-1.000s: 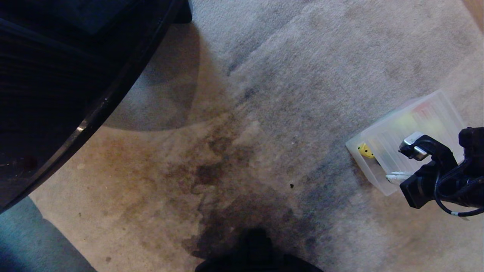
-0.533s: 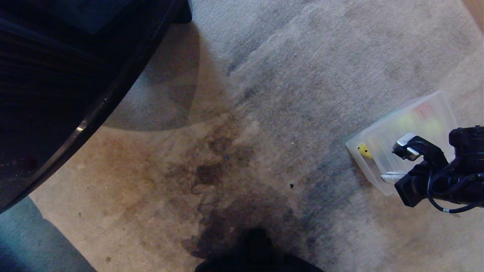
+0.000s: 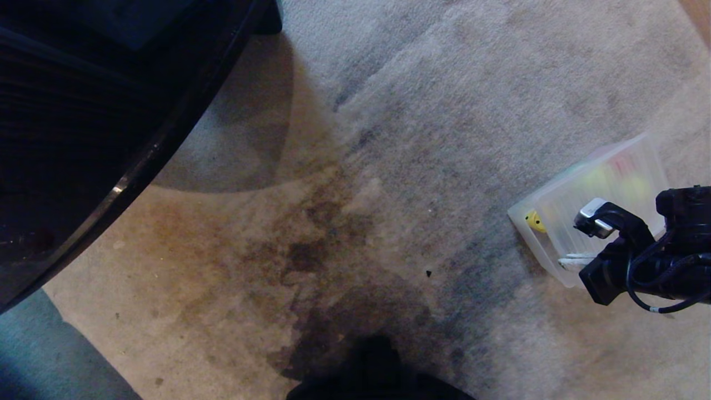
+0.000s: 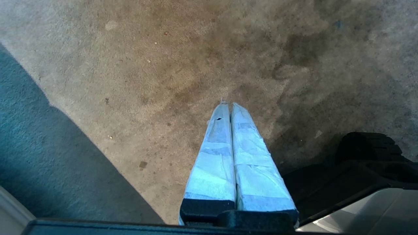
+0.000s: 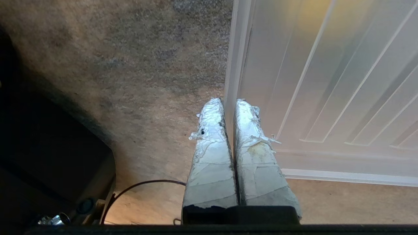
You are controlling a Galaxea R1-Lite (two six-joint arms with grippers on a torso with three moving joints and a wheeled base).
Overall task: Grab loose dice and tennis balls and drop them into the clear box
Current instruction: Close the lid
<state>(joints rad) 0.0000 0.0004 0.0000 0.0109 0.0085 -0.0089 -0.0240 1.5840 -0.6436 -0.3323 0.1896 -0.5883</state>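
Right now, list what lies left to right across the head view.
Dark round table → stained carpet → yellow die at the clear box's left end → ribbed lid over the clear box → right gripper, jaws shut at the lid's edge.

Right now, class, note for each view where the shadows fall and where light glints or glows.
Head view: a curved shadow falls on the carpet beside the black furniture, whose rim glints. Left wrist view: a hard-edged shadow crosses the carpet beside the left gripper. Right wrist view: light glows through the ribbed lid at the right gripper.
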